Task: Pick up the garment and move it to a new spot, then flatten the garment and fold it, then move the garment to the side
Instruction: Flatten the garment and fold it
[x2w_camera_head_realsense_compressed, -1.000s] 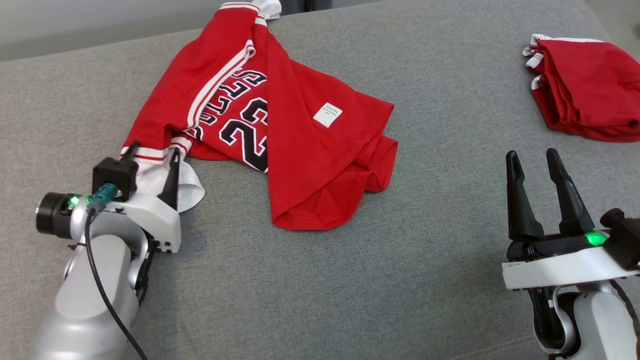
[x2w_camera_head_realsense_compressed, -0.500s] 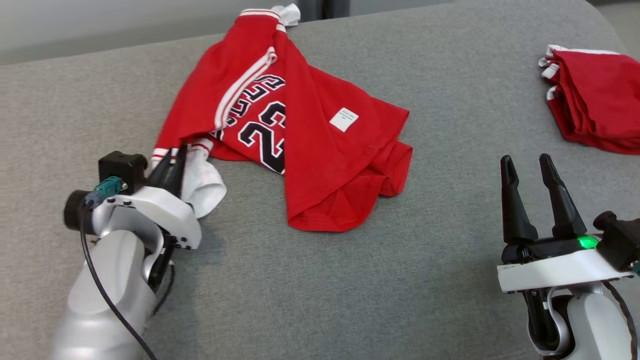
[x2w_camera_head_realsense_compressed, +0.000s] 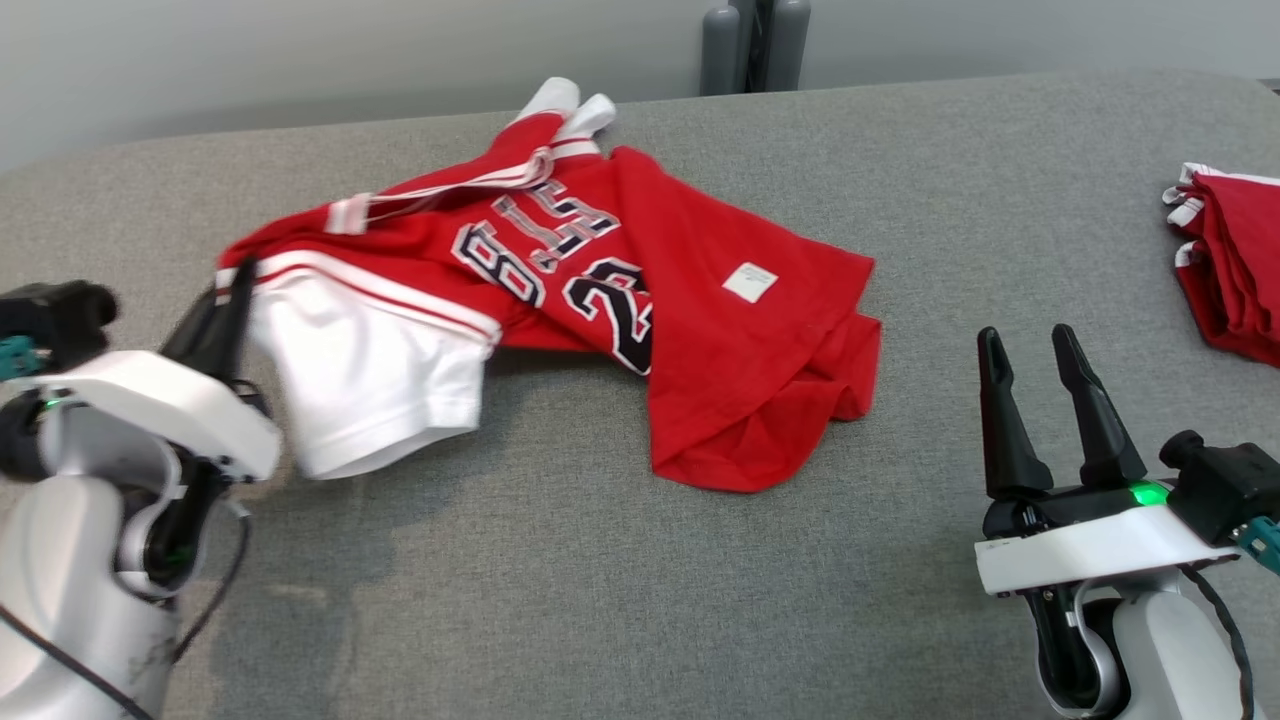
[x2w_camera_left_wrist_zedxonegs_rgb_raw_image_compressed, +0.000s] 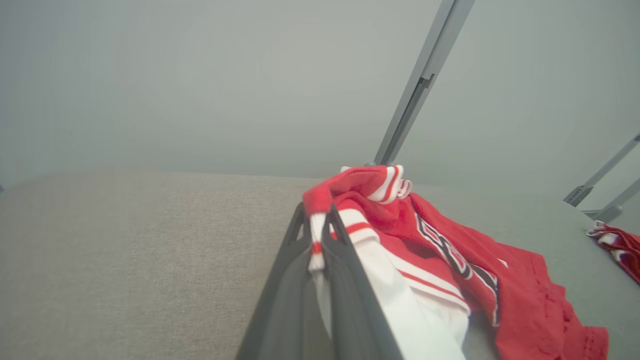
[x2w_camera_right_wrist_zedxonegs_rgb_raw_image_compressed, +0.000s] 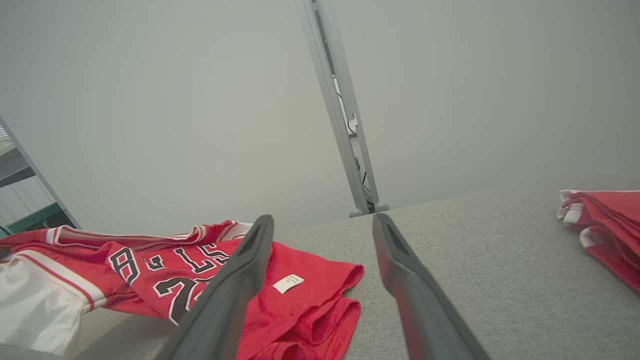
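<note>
Head view: nearest the robot, the left gripper (x2w_camera_head_realsense_compressed: 235, 292) sits at the left edge of the grey fabric-covered bench (x2w_camera_head_realsense_compressed: 600, 600). Its jaws are clenched on a red-and-white striped trim edge of the garment (x2w_camera_head_realsense_compressed: 700, 330), and the left wrist view confirms the trim pinched between the two fingers. The right gripper (x2w_camera_head_realsense_compressed: 1027, 345) stands at the lower right with jaws released and nothing between them, well apart from the cloth. The garment, a red numbered jersey, lies crumpled across the middle of the bench. Its white sleeve (x2w_camera_head_realsense_compressed: 370, 385) hangs from the held edge with shadow beneath it, so that end appears raised while the red body rests on the surface. Further right, a second red garment (x2w_camera_head_realsense_compressed: 1230, 270) lies folded near the bench edge, apart from the work. Assessment: the flattening is in hand, with the grasp made and the sleeve end being pulled out to spread the jersey. The next move calls for laying the sleeve end down and opening the left gripper, with the red body left on the bench. A single-corner hold risks dragging and further bunching.
</note>
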